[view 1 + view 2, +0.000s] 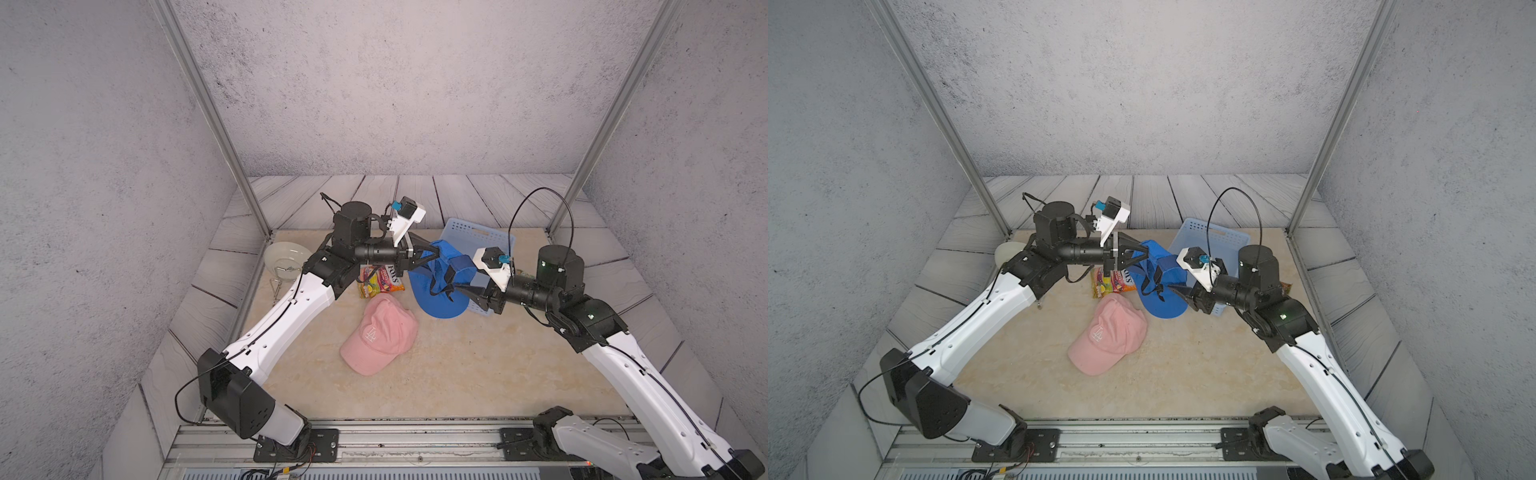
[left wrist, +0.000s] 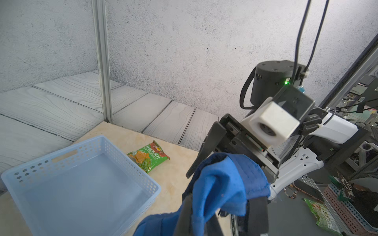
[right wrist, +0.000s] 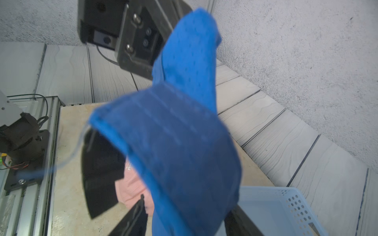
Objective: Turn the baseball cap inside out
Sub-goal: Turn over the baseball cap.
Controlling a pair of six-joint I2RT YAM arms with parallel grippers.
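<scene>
Your left claw (image 1: 437, 252) pinched the blue cap (image 1: 436, 303), which hung below it, while your right claw (image 1: 460, 291) stood wide with cap cloth loose between its jaws.

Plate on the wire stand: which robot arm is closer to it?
Left. The left arm bends right beside the plate. The right arm reaches in from the opposite side, by the blue basket.

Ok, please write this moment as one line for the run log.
left hand: shut on blue cap | right hand: open, close to blue cap | pink cap: lies on table
</scene>
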